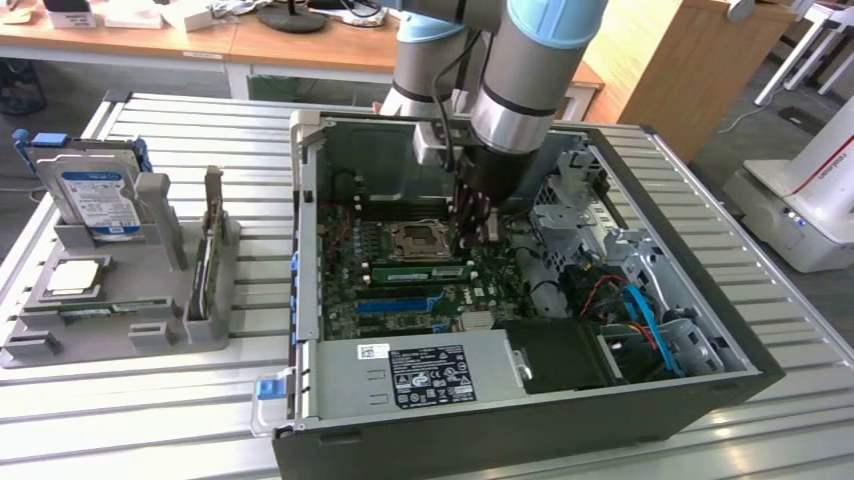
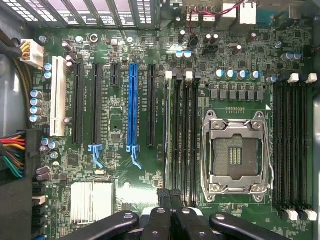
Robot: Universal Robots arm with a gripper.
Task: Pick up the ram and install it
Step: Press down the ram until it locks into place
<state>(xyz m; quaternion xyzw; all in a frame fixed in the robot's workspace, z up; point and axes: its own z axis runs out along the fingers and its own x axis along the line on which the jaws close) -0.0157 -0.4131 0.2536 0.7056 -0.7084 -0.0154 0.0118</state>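
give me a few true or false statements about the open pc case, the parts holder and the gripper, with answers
1. The processor socket on the motherboard is empty. True.
2. The hard drive lies inside the computer case. False: it stands upright in the gray holder outside the case, on the exterior view's left.
3. The gripper is down inside the case, over the motherboard. True.
4. The gripper's jaws stand wide open. False: they are shut.
5. All the long expansion slots are black. False: one is a blue slot and one a white slot.
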